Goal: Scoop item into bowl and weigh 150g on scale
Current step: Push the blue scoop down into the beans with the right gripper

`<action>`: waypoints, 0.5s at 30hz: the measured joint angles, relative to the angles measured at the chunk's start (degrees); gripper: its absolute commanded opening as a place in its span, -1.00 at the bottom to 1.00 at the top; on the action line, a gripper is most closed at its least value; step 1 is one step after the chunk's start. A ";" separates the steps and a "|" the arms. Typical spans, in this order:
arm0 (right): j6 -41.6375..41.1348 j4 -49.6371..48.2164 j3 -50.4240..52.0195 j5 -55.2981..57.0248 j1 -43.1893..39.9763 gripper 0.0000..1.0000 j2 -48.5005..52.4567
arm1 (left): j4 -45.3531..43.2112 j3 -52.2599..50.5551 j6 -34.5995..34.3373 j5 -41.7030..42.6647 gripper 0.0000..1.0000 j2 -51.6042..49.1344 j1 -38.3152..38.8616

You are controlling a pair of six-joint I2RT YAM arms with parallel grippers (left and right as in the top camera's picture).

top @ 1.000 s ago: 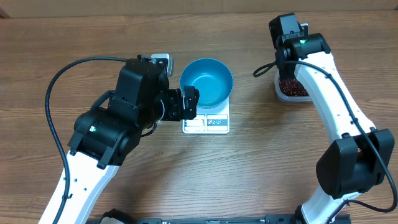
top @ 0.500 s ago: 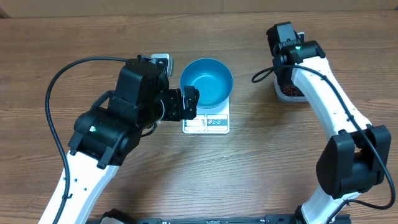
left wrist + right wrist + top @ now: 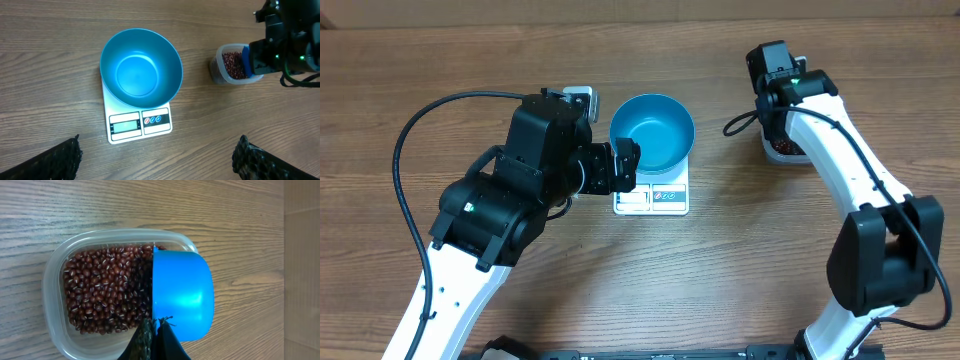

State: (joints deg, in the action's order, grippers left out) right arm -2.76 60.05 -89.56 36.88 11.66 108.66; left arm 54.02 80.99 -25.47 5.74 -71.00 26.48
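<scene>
Blue plastic sits pinched in the right tool [image 3: 156, 331], whose tips are drawn narrow on the near end of a small scoop [image 3: 182, 295]. The scoop's cup reaches out ahead of the tool over one side of a clear tub [image 3: 52, 280], with the beans [image 3: 105, 290] heaped just beside it. No bean shows on the blue face turned to the wrist camera, and I cannot tell whether that face is the cup's hollow or its back.

Over the last second the right arm has come down lower over the tub, so from overhead it now covers more of it than it did. I take that as the tool lining up its dip, with nothing carried over yet.

Well off to the tool's side, the bowl [image 3: 141, 75] stands on the scale [image 3: 141, 125], which rests on the wooden tabletop [image 3: 50, 50]. The left tool [image 3: 626, 166] hovers just beside the bowl with its fingers spread wide, holding nothing.

The right wrist view alone gives the beans and the scoop's edge up close. Overhead, the arm hides nearly all of that. The left wrist view looks into the bowl and shows it bare, so the weighing has not started. The scale's display is too small to read.
</scene>
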 measured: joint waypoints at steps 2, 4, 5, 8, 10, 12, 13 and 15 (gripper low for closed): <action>0.00 0.00 0.00 0.00 0.00 -0.92 0.87 | 0.00 0.00 0.00 0.00 0.99 0.00 0.00; 0.02 -0.04 0.00 0.04 0.02 -0.92 1.70 | 0.00 0.00 0.00 0.00 0.99 0.00 0.00; -0.02 -0.07 0.00 0.07 0.02 -0.92 2.08 | 0.00 0.00 0.00 0.00 0.99 0.00 0.00; 0.00 -0.02 0.00 -0.26 0.07 -0.92 2.51 | 0.00 0.00 0.00 0.00 0.99 0.00 0.00; -0.02 -0.02 0.00 -0.59 0.04 -0.92 2.51 | 0.00 0.00 0.00 0.00 0.99 0.00 0.00; -0.24 -0.02 0.00 -0.83 0.07 -0.92 2.51 | 0.00 0.00 0.00 0.00 0.99 0.00 0.00; -0.28 -0.07 0.00 -0.92 0.04 -0.92 2.51 | 0.00 0.00 0.00 -0.02 0.99 0.00 0.00; -0.50 -0.07 0.00 -1.14 0.04 -0.92 2.51 | 0.00 0.00 0.00 0.00 0.99 0.00 0.00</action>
State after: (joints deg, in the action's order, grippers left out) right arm -3.27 59.99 -89.56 35.75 11.70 111.18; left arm 54.02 80.99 -25.47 5.74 -71.00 26.48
